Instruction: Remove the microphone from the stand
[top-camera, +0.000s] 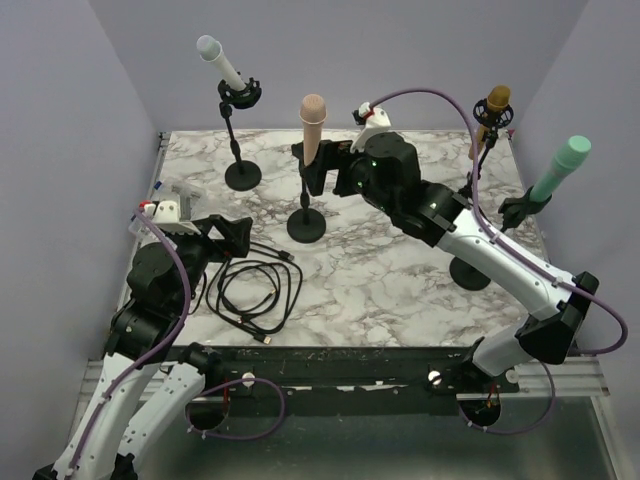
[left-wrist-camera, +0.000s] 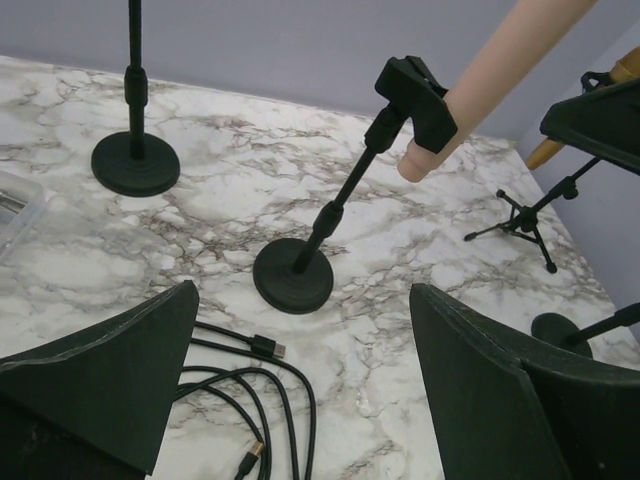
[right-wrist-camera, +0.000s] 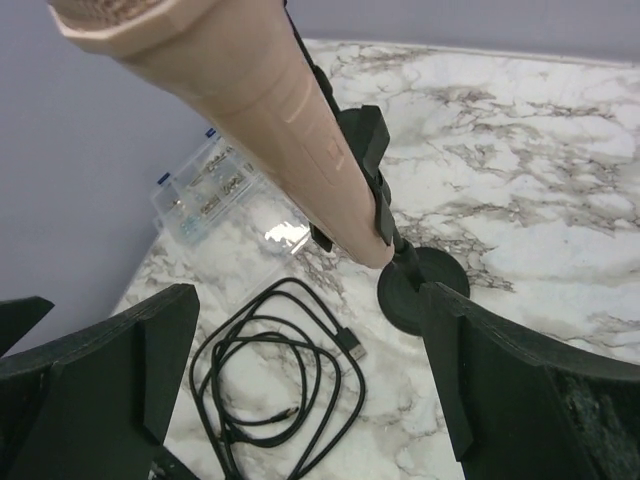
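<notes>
A peach microphone (top-camera: 313, 125) sits tilted in the black clip (top-camera: 305, 156) of a short stand with a round base (top-camera: 306, 225) at mid-table. My right gripper (top-camera: 322, 166) is open right beside the microphone's lower body and clip, not closed on it. In the right wrist view the microphone (right-wrist-camera: 270, 110) runs across the top, above the gap of the gripper (right-wrist-camera: 305, 300), with the base (right-wrist-camera: 420, 290) behind. My left gripper (top-camera: 238, 238) is open and empty at the left; its view shows the microphone (left-wrist-camera: 500, 75), clip (left-wrist-camera: 415, 100) and base (left-wrist-camera: 292, 275) ahead.
A white microphone (top-camera: 222, 62) on a stand is at back left, a gold one (top-camera: 495, 100) at back right, a green one (top-camera: 560, 168) at the right. A coiled black cable (top-camera: 255, 290) lies front left. A clear parts box (right-wrist-camera: 205, 195) sits at the left edge.
</notes>
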